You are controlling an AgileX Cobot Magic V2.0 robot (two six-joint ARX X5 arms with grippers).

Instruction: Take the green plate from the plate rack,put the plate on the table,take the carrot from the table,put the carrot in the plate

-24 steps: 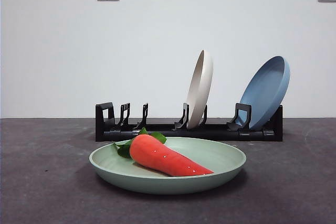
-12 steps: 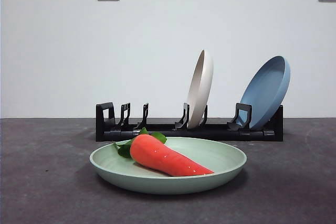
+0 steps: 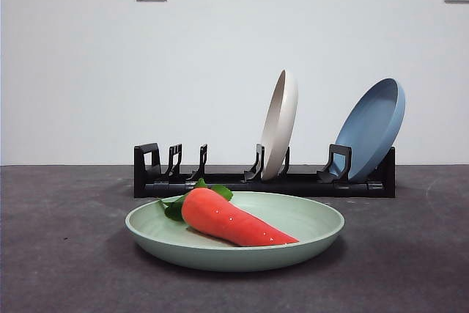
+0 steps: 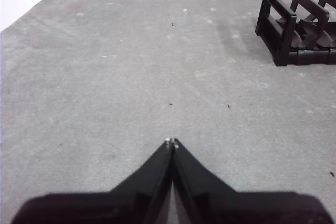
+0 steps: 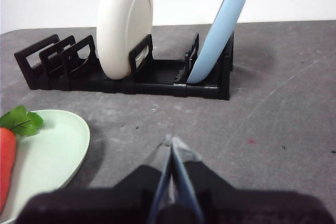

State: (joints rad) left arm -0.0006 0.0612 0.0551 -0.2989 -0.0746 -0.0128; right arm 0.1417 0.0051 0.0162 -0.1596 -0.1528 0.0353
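Left gripper: jaws closed tip to tip, nothing held, above bare table, well clear of the plate rack end. Right gripper: jaws pressed together, empty, in front of the plate rack, just beside the green plate.

Green plate: flat on the table in front of the plate rack. Probably light, stiff, smooth plastic; best taken at the raised rim.

Carrot: lying inside the green plate, leaves toward the plate rack. Likely light, with a slick skin; best gripped across the thick middle, not the taper.

Cream plate and blue plate: upright in the plate rack slots.

Task judged complete.
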